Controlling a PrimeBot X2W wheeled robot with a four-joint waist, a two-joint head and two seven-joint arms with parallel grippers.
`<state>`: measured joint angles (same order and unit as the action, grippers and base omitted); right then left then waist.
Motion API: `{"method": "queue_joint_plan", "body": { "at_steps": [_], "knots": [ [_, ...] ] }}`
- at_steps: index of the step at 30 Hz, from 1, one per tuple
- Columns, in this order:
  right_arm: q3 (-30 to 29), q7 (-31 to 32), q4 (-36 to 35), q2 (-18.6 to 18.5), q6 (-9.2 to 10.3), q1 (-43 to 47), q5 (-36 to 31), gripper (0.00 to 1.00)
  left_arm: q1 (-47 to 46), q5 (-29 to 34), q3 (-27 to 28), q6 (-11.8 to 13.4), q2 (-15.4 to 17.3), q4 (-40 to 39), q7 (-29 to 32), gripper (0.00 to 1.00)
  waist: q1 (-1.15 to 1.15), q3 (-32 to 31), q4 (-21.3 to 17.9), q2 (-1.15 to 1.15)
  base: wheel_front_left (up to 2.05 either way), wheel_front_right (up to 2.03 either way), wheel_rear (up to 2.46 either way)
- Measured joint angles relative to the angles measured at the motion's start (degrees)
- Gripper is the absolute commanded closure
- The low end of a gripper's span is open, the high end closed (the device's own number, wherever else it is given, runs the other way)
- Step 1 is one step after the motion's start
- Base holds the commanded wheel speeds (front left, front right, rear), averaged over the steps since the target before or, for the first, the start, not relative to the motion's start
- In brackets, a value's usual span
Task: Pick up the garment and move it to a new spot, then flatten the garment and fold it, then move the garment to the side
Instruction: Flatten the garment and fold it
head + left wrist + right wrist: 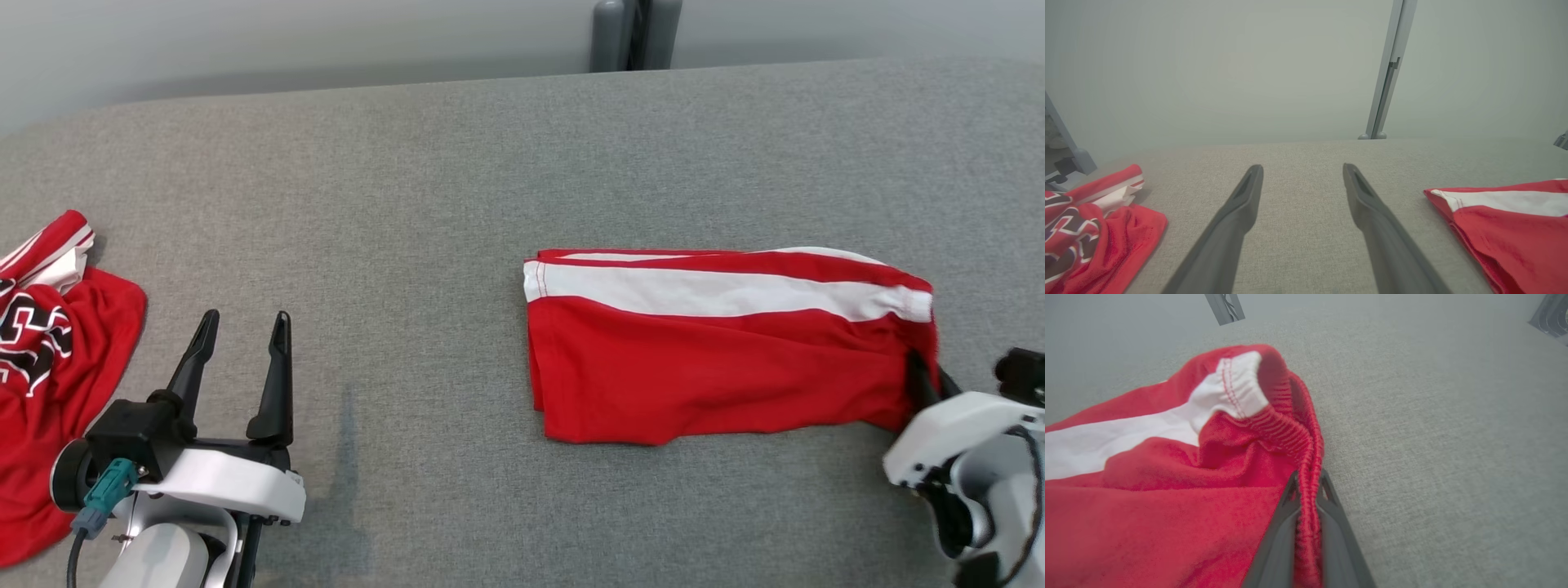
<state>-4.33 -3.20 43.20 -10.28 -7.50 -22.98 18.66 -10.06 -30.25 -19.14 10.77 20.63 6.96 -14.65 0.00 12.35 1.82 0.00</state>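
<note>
R hand (922, 377) tips partly behind garment (718, 367) edge

A grey, fabric-covered desk (457, 163) spans the head view. At its left edge lies a crumpled red jersey (57, 359) with black-and-white lettering and white trim, partly cut off by the frame. Behind the far edge, two grey posts (635, 34) stand against a pale wall (245, 41).

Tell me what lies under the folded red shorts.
The folded red shorts lie on the grey fabric surface. Their lower layers show at the left edge; anything else beneath is covered.
</note>
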Motion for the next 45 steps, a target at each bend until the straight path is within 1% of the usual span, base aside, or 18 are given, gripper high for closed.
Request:
{"method": "queue_joint_plan", "body": {
  "at_steps": [5, 7, 13, 17, 20, 24, 27, 31, 32, 33, 34, 35, 40, 43, 45],
  "knots": [
    [4.63, 2.96, -7.21, 3.20, 0.00, -0.07, 2.54, 1.00, 0.20, 0.00, -0.29, 0.14, 0.25, -0.12, 0.21, 0.00, 0.00, -0.88, -0.80, 0.00, 0.00, 0.00, 0.00],
    [6.60, 5.12, -11.56, 4.09, 0.01, 0.15, 6.11, 1.00, 0.24, 0.01, -0.36, 0.22, 0.36, -0.31, 0.34, 0.00, 0.00, -1.29, -0.98, 0.00, 0.00, 0.00, 0.00],
    [13.73, 10.54, -24.15, 5.42, 0.01, 2.27, 8.04, 1.00, 0.34, 0.18, -1.13, 0.37, 0.38, -0.58, 0.53, 0.00, 0.00, -1.93, -0.51, 0.00, 0.00, 0.00, 0.00],
    [18.64, 13.29, -28.73, 6.60, 0.01, 2.47, 8.21, 1.00, 0.34, 0.25, -1.62, 0.36, 0.26, -0.62, 0.59, 0.00, 0.00, -1.94, 0.59, 0.00, 0.00, 0.00, 0.00],
    [22.74, 14.46, -28.69, 7.09, 0.01, 2.44, 8.54, 1.00, 0.23, 0.26, -2.20, 0.10, -0.10, -0.53, 0.83, 0.00, 0.00, -1.81, 1.80, 0.00, 0.00, 0.00, 0.00],
    [26.89, 14.23, -25.52, 7.38, 0.01, 2.22, 8.34, 1.00, -0.21, 0.26, -2.64, -0.14, -0.55, -0.04, 0.81, 0.00, 0.00, -1.42, 3.73, 0.00, 0.00, 0.00, 0.00],
    [30.14, 12.60, -23.04, 7.42, 0.01, 1.16, 10.15, 1.00, -0.43, 0.22, -2.70, -0.32, -0.85, 0.31, 0.74, 0.00, 0.00, -0.92, 4.99, 0.00, 0.00, 0.00, 0.00],
    [32.51, 9.95, -18.89, 7.53, 0.01, -0.53, 11.20, 1.00, -0.94, 0.22, -2.79, -0.65, -1.20, 0.64, 0.49, 0.00, 0.00, 0.10, 6.01, 0.00, 0.00, 0.00, 0.00],
    [32.75, 9.25, -17.94, 7.53, 0.01, -0.99, 11.26, 0.95, -0.99, 0.22, -2.78, -0.66, -1.23, 0.71, 0.47, 0.00, 0.00, 0.34, 6.14, 0.00, 0.00, 0.00, 0.00],
    [32.96, 8.40, -17.34, 7.48, 0.01, -1.43, 11.68, 0.60, -0.99, 0.22, -2.72, -0.70, -1.24, 0.86, 0.44, 0.00, 0.00, 0.54, 6.22, 0.00, 0.00, 0.00, 0.00],
    [33.17, 7.60, -16.67, 7.47, 0.01, -1.86, 12.10, 0.07, -0.99, 0.22, -2.65, -0.73, -1.22, 0.94, 0.42, 0.00, 0.00, 0.72, 6.24, 0.00, 0.00, 0.00, 0.00],
    [33.52, 6.94, -16.22, 7.48, 0.01, -2.19, 12.23, 0.00, -1.02, 0.22, -2.55, -0.81, -1.21, 1.00, 0.41, 0.00, 0.00, 0.85, 6.21, 0.00, 0.00, 0.00, 0.00],
    [34.84, 2.52, -16.12, 7.51, 0.01, -2.38, 12.77, 0.00, -1.06, 0.23, -2.03, -0.85, -1.13, 1.36, 0.24, 0.00, 0.00, 0.99, 5.46, 0.00, 0.00, 0.00, 0.00],
    [34.14, -0.69, -17.66, 7.54, 0.01, -2.04, 12.18, 0.00, -1.07, 0.23, -1.56, -0.60, -0.93, 1.46, 0.16, 0.00, 0.00, 0.73, 4.64, 0.00, 0.00, 0.00, 0.00],
    [32.61, -2.68, -18.95, 7.54, 0.01, -1.14, 10.90, 0.00, -1.05, 0.23, -1.27, -0.34, -0.74, 1.44, 0.14, 0.00, 0.00, 0.44, 3.99, 0.00, 0.00, 0.00, 0.00]
  ]
}}
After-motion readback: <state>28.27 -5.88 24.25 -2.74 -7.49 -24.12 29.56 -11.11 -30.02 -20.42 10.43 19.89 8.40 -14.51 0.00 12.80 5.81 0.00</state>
